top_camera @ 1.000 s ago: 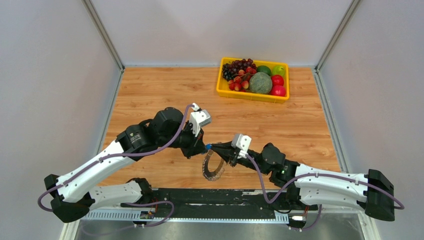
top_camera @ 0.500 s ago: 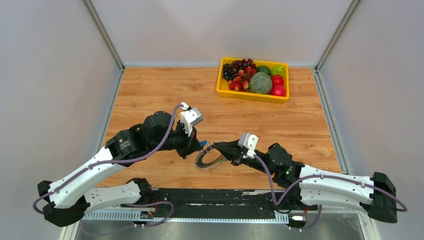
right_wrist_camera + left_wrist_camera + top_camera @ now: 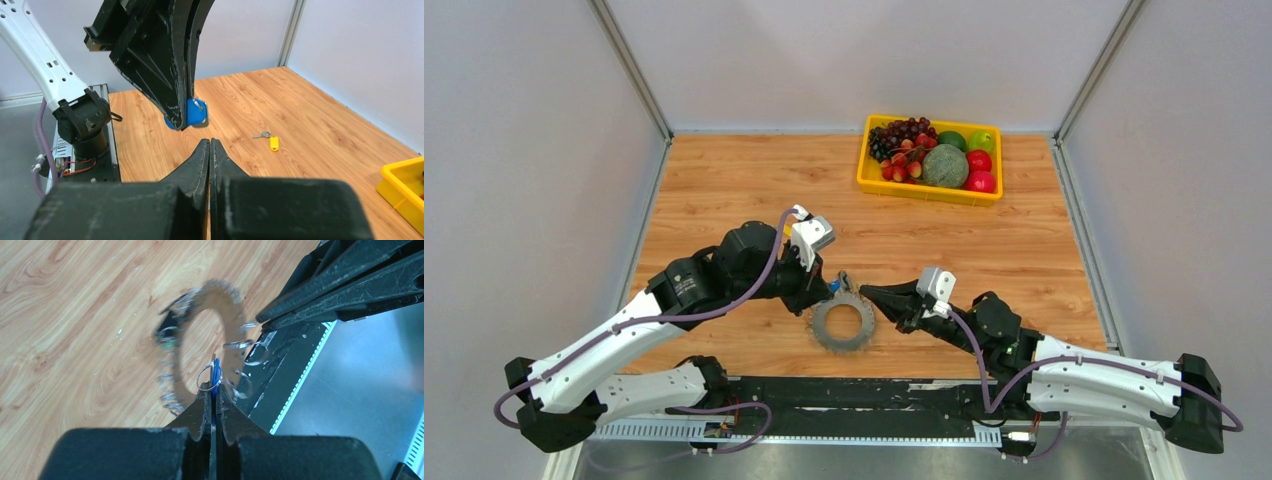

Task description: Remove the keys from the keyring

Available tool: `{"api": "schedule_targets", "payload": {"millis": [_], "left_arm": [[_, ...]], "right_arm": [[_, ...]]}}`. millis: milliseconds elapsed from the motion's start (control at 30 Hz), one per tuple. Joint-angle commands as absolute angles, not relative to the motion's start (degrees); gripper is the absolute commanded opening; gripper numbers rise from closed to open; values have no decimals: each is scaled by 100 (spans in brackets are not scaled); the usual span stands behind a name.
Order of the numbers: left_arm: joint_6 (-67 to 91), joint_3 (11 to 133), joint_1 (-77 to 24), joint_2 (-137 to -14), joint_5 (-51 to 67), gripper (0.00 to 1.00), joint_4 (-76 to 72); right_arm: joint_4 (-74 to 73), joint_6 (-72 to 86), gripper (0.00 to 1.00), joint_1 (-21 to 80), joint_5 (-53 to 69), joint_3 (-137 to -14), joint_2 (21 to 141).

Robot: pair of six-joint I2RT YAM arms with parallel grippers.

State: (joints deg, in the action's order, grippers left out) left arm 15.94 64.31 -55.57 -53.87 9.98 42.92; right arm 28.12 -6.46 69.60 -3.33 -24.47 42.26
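Wooden table point(image 3: 724, 180), light oak grain, enclosed by pale grey walls point(image 3: 524, 150) on three sides. Yellow plastic bin point(image 3: 863, 172) sits at the far right of the table, near the back wall. Contents: dark grapes point(image 3: 899, 131) at its left end, small red fruits point(image 3: 902, 168) beside them (type unclear), a netted green melon point(image 3: 945, 165) in the middle, two red round fruits point(image 3: 980, 170) at the right. Black strip point(image 3: 864, 392) along the near edge.

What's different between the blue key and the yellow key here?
The blue key has a blue tag, the yellow key a yellow one. The blue key is pinched in the left claw; the yellow key lies loose on the table, gripped by nothing. Both are tiny, with plastic tags.
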Motion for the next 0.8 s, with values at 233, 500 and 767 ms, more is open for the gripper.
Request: {"api": "schedule_targets", "payload": {"millis": [233, 500, 767], "left_arm": [[1315, 6507, -5555, -5282, 151, 0, 4112], [1651, 6135, -4465, -6065, -1079, 0, 3631], [2184, 6044, -3475, -7369, -1805, 0, 2579]], "right_arm": [[2733, -479, 0, 6963, -1021, -2325, 4006], [1822, 306, 3, 6891, -2451, -2355, 4024], [1415, 576, 3, 6886, -2456, -2187, 3411]]}}
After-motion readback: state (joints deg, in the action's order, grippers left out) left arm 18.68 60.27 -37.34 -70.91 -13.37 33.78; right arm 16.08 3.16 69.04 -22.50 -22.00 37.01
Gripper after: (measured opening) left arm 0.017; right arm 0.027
